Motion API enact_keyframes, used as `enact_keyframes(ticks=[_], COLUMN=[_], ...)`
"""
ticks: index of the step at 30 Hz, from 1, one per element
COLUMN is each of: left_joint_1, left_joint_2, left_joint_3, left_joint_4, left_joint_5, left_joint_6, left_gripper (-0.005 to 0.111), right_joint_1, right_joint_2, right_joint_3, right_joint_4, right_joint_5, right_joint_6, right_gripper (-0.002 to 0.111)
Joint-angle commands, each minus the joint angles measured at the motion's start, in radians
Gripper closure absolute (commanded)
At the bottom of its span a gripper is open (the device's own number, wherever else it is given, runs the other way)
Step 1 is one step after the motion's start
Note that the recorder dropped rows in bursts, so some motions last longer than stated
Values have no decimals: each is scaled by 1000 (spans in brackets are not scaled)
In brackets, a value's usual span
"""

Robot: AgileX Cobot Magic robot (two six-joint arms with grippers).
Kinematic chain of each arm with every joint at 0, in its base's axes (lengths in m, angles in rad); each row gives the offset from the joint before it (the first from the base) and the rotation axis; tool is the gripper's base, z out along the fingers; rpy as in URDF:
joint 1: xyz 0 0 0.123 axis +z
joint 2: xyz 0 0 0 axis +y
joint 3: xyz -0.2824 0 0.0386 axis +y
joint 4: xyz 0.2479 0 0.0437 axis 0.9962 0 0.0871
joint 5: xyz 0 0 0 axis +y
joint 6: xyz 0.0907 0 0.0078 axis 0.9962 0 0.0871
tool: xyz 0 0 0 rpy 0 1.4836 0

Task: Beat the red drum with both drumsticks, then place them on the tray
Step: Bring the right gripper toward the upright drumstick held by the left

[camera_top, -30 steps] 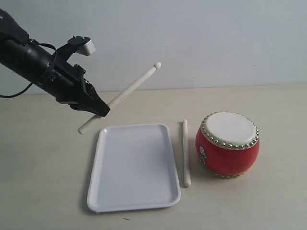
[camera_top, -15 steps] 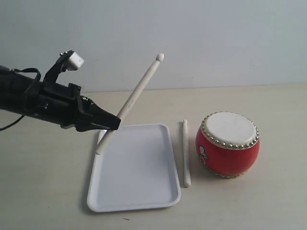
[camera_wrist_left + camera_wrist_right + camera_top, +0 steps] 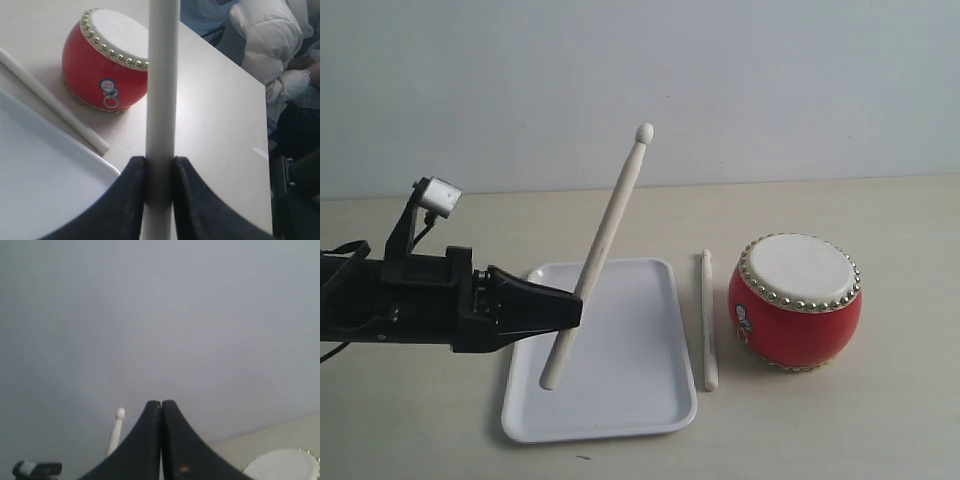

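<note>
My left gripper (image 3: 575,308) (image 3: 160,161) is shut on one pale drumstick (image 3: 605,240) (image 3: 163,75), which stands steeply tilted over the white tray (image 3: 630,410) (image 3: 30,185), bead tip up and butt end low above the tray. A second drumstick (image 3: 707,320) (image 3: 50,102) lies flat on the table between the tray and the red drum (image 3: 800,315) (image 3: 100,70). The drum stands upright to the right of the tray. My right gripper (image 3: 161,404) is shut with nothing in it, raised and facing the wall; the exterior view does not show it.
A beige tabletop (image 3: 880,420) runs to a pale wall (image 3: 770,80) behind. Past the table's far edge in the left wrist view there is a person in a white jacket (image 3: 270,40) and dark gear.
My left arm has swung level toward the exterior camera and slightly to the right, carrying the drumstick from behind the tray to over it. The stick has turned from slanted to nearly upright.
</note>
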Motion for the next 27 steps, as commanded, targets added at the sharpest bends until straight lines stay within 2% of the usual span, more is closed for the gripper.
enact_keyframes(ticks=[1, 5, 8, 10, 12, 16, 20, 23, 27], left_joint_1=[6, 21, 22, 22, 22, 22, 22, 22, 22], left_joint_2=[-17, -17, -17, -17, -17, -17, -15, -13, -13], left_joint_3=[8, 5, -2, -12, -24, -54, -71, -75, -75], left_joint_4=[-26, -26, -26, -26, -26, -26, -26, -26, -26], left_joint_5=[36, 46, 46, 46, 47, 57, 97, 97, 91], left_joint_6=[17, 20, 31, 31, 31, 22, 9, 2, -2], left_gripper=[107, 107, 107, 107, 107, 107, 107, 107, 107], right_joint_1=[3, 3, 3, 3, 3, 13, 48, 88, 152], right_joint_2=[274, 585, 836, 987, 1108, 1301, 1425, 1494, 1548], right_joint_3=[-109, -312, -493, -617, -708, -791, -791, -791, -791], right_joint_4=[-247, -528, -800, -972, -1061, -1020, -830, -711, -610], right_joint_5=[-71, -132, -198, -319, -437, -525, -592, -693, -720], right_joint_6=[68, 230, 459, 582, 609, 543, 313, 189, 62], right_gripper=[108, 108, 108, 107, 102, 87, 72, 64, 56])
